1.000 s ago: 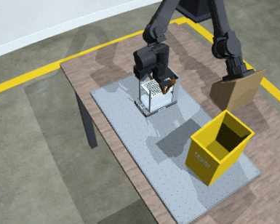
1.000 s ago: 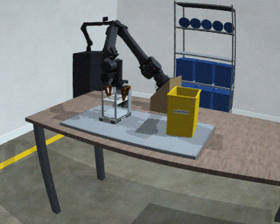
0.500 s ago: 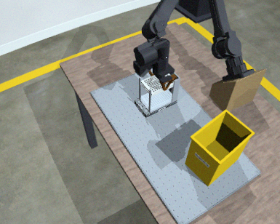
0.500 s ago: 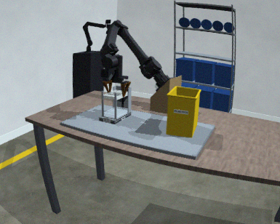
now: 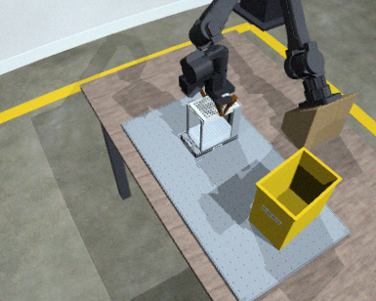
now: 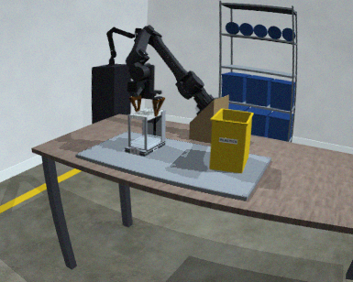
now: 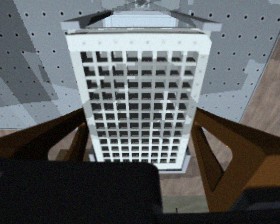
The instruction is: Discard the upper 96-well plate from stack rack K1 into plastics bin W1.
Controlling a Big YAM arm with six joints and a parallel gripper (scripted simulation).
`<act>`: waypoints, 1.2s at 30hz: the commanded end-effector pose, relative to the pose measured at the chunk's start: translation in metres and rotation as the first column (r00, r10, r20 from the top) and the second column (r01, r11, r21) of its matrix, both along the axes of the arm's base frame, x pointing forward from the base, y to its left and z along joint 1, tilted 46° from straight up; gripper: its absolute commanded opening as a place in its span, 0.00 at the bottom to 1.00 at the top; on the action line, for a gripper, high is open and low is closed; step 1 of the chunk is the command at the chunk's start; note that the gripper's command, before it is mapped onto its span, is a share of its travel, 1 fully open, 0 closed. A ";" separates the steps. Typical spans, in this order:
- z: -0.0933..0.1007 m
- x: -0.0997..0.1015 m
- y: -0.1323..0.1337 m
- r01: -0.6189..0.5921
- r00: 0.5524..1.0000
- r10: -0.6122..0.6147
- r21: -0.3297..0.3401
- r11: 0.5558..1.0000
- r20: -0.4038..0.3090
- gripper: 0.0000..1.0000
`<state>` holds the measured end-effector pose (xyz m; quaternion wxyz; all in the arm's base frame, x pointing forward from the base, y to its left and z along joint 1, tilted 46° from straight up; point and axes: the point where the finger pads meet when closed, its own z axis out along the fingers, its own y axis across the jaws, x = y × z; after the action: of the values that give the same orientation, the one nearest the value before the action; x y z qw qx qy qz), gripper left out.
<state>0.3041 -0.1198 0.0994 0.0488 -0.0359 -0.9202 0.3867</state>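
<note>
Grey-walled room, concrete floor with a yellow floor line (image 5: 41,100); a metal shelf unit (image 6: 293,69) with blue boxes stands at the back. Wooden table (image 6: 309,192) carries a grey perforated base plate (image 5: 173,181). On it: yellow plastics bin W1 (image 5: 275,220), upright, mouth open, near one end; stack rack K1 (image 5: 188,124) well apart from it toward the other end. A tan wedge-shaped mount carrying the arm's base sits off the plate, near the bin. Arm reaches down over the rack. Gripper (image 6: 146,104) is closed on the upper 96-well plate (image 7: 141,95), orange fingers pressed against its two long sides; the fingers stand wide because the plate fills the gap. Plate is at the rack's top level, looks roughly level in the wrist view; cannot tell if it is already free of the rack posts. Lower plate (image 5: 209,133) visible on the rack's bottom tier. Judgement: step in hand is the lift-out. Do it well by rising straight up until the plate is above the posts, no sideways drift that could drag the rack or jog the lower plate; then carry across to above the bin's mouth, staying above the rim, and release centred so the bin is not knocked.
</note>
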 end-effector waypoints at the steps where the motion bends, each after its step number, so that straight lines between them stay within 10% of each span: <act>1: 0.023 0.020 0.012 -0.013 0.997 0.013 -0.002 1.000 0.070 0.00; 36: 0.059 0.024 0.051 -0.013 0.998 0.012 0.006 1.000 0.069 0.00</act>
<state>0.3108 -0.0820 0.1372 0.0489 -0.0350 -0.9201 0.3869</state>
